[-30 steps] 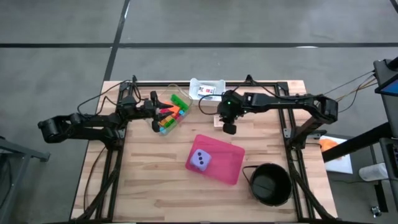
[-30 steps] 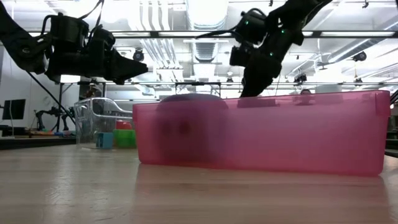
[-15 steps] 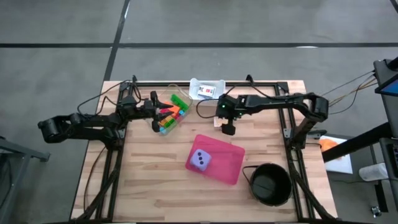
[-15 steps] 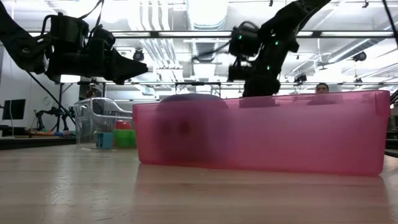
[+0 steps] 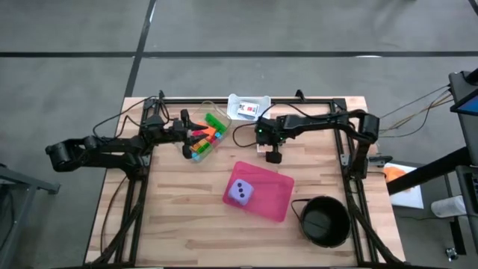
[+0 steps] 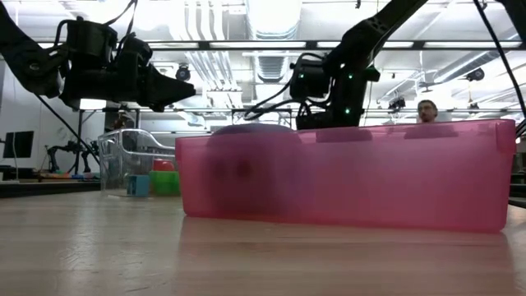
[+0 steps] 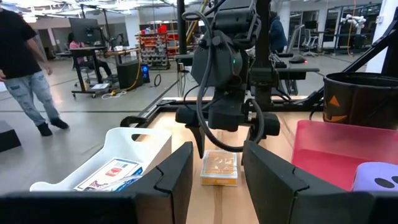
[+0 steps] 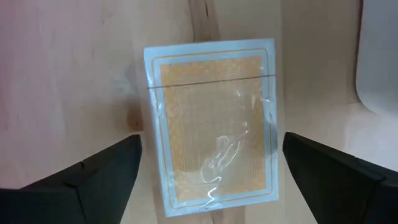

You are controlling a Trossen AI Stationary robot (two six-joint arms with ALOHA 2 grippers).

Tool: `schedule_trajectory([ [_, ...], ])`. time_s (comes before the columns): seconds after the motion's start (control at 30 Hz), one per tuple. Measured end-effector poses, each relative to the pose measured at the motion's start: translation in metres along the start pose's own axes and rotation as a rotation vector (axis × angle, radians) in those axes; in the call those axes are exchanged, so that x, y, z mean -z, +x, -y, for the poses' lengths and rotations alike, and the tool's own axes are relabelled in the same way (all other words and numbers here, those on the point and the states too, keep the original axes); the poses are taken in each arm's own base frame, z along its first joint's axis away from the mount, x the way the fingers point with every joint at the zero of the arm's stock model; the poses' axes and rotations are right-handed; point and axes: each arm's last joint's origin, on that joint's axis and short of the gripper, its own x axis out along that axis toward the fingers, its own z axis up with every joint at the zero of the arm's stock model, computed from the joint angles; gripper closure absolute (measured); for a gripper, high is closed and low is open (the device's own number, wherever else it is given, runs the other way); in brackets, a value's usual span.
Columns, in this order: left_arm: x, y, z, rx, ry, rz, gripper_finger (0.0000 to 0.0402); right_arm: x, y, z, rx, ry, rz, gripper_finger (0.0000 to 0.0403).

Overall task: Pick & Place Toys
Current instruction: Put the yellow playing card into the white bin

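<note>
Directly below the right gripper point(image 8: 205, 180), fingers spread wide, lies a card pack point(image 8: 212, 121); left fingers' state unclear.

Lilac die point(image 5: 240, 193) (two dots up) in pink tray; coloured bricks point(image 5: 204, 137) in clear bin.

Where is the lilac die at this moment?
In the high view, the lilac die sits in the pink tray near the table's middle, on the tray's left end, with the black bowl to its right.
</note>
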Motion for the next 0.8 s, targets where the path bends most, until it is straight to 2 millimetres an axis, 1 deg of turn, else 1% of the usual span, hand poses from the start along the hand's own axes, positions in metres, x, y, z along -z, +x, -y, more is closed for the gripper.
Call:
schedule_trajectory([
  [0.1, 0.000, 0.000, 0.000, 0.000, 0.004, -0.002, 0.0260, 0.000, 0.003, 0.000, -0.002, -0.011, -0.010, 0.0009],
  [0.17, 0.000, 0.000, 0.000, 0.000, 0.003, -0.002, 0.0260, 0.001, 0.009, 0.001, 0.000, -0.020, -0.035, 0.0005],
  [0.43, 0.001, 0.000, 0.000, 0.001, 0.004, -0.006, 0.0260, 0.001, 0.026, 0.004, -0.015, -0.074, -0.082, 0.0010],
  [0.6, 0.001, 0.000, 0.000, 0.001, 0.009, -0.007, 0.0260, 0.001, 0.031, 0.003, -0.030, -0.095, -0.093, 0.0014],
  [0.7, 0.001, 0.000, 0.000, 0.000, 0.010, -0.007, 0.0260, 0.002, 0.029, 0.003, -0.032, -0.086, -0.091, 0.0036],
  [0.8, 0.001, 0.000, 0.000, 0.000, 0.012, -0.007, 0.0260, 0.001, 0.026, 0.002, -0.032, -0.084, -0.080, 0.0083],
])
